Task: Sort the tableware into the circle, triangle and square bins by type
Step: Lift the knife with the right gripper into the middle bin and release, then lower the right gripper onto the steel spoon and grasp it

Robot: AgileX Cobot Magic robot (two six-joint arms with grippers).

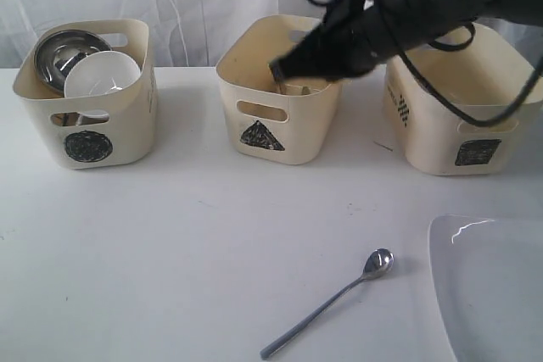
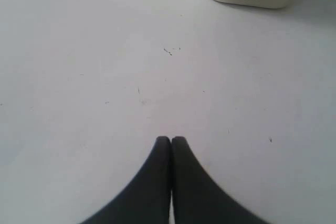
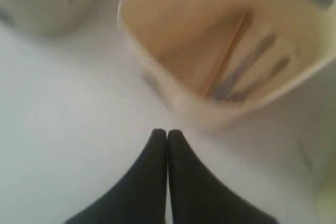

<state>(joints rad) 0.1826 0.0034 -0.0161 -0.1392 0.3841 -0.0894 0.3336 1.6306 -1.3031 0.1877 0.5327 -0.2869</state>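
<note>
Looking across the white table (image 1: 170,235), we see our right gripper (image 3: 167,132) pressed shut and empty by the rim of the triangle bin (image 1: 280,125), where blurred cutlery (image 3: 247,69) and a wooden chopstick (image 3: 226,56) lie. Our left gripper (image 2: 170,140), also closed on nothing, hangs over bare tabletop near the circle bin (image 1: 85,125), which holds a steel bowl (image 1: 64,52) and a white bowl (image 1: 102,74). A spoon (image 1: 331,303) lies on the table in front of the triangle bin, near the white plate (image 1: 492,294); the square bin (image 1: 441,137) stands rightmost.

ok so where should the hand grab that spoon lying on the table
Probably mid-handle on the spoon, coming straight down and closing across its width. It lies flat on the table, so there is no side to get under. The handle is slim and straight, and the rounded bowl end sits nearer the plate.
</note>
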